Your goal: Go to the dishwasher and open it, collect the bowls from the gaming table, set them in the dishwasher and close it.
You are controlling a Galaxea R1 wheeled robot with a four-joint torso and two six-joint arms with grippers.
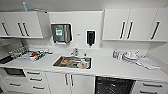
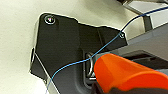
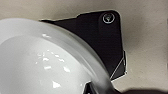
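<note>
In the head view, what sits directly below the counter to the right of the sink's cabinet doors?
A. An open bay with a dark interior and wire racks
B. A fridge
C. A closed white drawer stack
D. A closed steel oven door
A: the dishwasher shows a dark interior with racks, under the counter right of the sink.

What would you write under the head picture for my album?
Office kitchenette: steel sink holding dishes, open dishwasher below the white counter.
</note>
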